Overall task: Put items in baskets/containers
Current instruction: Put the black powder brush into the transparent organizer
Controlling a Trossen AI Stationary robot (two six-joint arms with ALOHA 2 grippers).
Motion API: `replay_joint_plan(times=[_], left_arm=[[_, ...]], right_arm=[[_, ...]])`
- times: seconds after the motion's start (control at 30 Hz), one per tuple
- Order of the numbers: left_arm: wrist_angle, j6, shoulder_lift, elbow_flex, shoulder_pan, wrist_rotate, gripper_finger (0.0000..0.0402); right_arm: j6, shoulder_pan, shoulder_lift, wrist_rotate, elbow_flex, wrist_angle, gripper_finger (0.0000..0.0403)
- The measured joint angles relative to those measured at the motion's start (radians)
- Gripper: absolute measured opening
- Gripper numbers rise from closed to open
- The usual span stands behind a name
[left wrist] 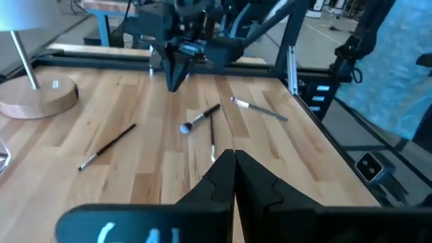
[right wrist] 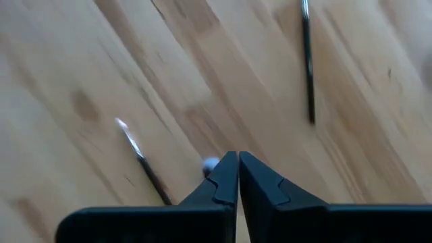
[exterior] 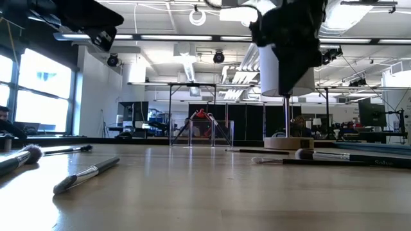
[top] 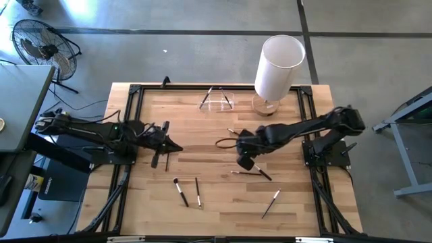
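Note:
Several thin makeup brushes lie flat and scattered on the wooden table: a pair (top: 189, 192) near the front, one (top: 271, 202) at the front right, three around my right gripper. The small clear container (top: 217, 100) stands at the far edge with a few brushes leaning in it. My right gripper (top: 243, 162) (right wrist: 238, 160) hangs shut above the table, pointing steeply down, with a pale brush head (right wrist: 210, 164) on the wood just beside its tips. My left gripper (top: 177, 146) (left wrist: 234, 158) is shut, nearly level, above the table's left half, holding nothing.
A tall white cylinder on a round wooden base (top: 278, 67) stands at the far right, next to the clear container. A black frame (top: 128, 121) runs around the table. Bare wood lies between the two grippers and along the near edge.

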Motion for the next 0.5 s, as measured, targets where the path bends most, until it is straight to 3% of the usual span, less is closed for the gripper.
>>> replay_joint_plan(times=[0.23,0.5], left_arm=[[0.003,-0.004,0.000,0.000,0.036,0.070,0.0000],[-0.007,0.001,0.000,0.000,0.036,0.085,0.0000]], right_arm=[[0.026,0.000,0.093,-0.112,0.007,-0.025,0.0064],[0.019,-0.001,0.148,-0.125,0.007,-0.023,0.0128]])
